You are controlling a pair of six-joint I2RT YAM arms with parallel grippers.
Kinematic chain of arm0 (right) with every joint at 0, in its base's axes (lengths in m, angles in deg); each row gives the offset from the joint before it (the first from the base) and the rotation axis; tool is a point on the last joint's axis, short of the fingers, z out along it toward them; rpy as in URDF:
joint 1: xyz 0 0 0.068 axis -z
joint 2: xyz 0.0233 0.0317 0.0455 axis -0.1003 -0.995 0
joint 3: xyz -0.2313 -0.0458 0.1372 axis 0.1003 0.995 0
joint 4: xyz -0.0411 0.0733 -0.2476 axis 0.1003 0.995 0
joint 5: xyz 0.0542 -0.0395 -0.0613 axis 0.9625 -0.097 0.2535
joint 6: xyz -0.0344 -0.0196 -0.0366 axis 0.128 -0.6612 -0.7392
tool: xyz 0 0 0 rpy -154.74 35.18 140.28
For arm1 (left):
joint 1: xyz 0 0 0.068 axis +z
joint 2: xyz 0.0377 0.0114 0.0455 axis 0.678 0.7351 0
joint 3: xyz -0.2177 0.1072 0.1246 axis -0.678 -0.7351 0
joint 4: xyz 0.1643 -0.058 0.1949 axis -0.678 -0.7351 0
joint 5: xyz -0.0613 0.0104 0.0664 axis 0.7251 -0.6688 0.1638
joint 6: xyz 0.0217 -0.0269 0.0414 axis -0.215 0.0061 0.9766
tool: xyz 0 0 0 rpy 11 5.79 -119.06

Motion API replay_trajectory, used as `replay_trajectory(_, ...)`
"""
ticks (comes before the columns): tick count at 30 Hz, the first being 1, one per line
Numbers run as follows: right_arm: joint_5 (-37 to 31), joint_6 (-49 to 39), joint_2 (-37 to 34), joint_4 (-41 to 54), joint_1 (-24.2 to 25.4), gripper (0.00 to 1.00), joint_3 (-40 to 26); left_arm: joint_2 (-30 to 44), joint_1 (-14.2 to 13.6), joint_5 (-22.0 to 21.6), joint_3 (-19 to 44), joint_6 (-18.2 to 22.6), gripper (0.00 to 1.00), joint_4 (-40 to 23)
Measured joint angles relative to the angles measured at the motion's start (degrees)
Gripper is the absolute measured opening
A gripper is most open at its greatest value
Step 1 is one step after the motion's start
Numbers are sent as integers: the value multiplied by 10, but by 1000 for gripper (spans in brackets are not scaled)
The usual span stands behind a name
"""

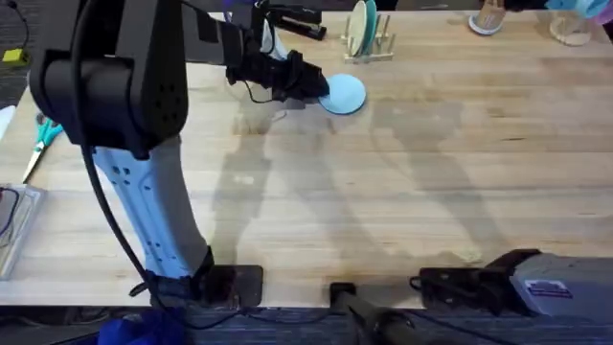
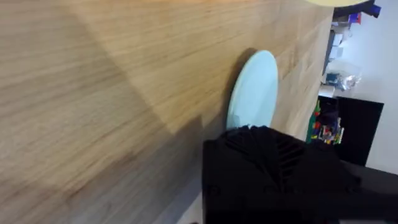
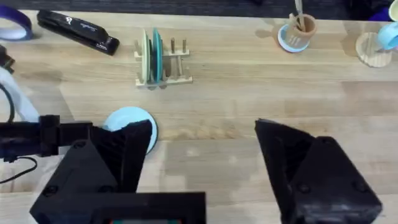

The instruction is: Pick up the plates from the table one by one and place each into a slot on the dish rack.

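A light blue plate [image 1: 345, 95] lies on the table [image 1: 431, 172] just in front of the dish rack [image 1: 381, 46]. My left gripper [image 1: 311, 84] reaches it from the left and is shut on its near rim; in the left wrist view the plate [image 2: 255, 87] runs under the black gripper [image 2: 249, 134]. The rack [image 3: 163, 65] holds a cream plate [image 3: 145, 53] and a teal plate [image 3: 157, 53] upright in its slots. My right gripper [image 3: 205, 168] hangs open near the table's front edge, far from the blue plate [image 3: 124, 119].
A black stapler [image 3: 78, 30] and a roll of dark tape [image 3: 12, 22] lie left of the rack. A cup with sticks [image 3: 297, 34] and a wooden stand [image 3: 372, 51] sit at the back right. Scissors [image 1: 40, 139] lie at the left edge.
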Motion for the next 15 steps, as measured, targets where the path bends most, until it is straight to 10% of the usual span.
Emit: replay_trajectory(15,0,0,0,2,0,996,0,21,1,15,12,-20,38,-6)
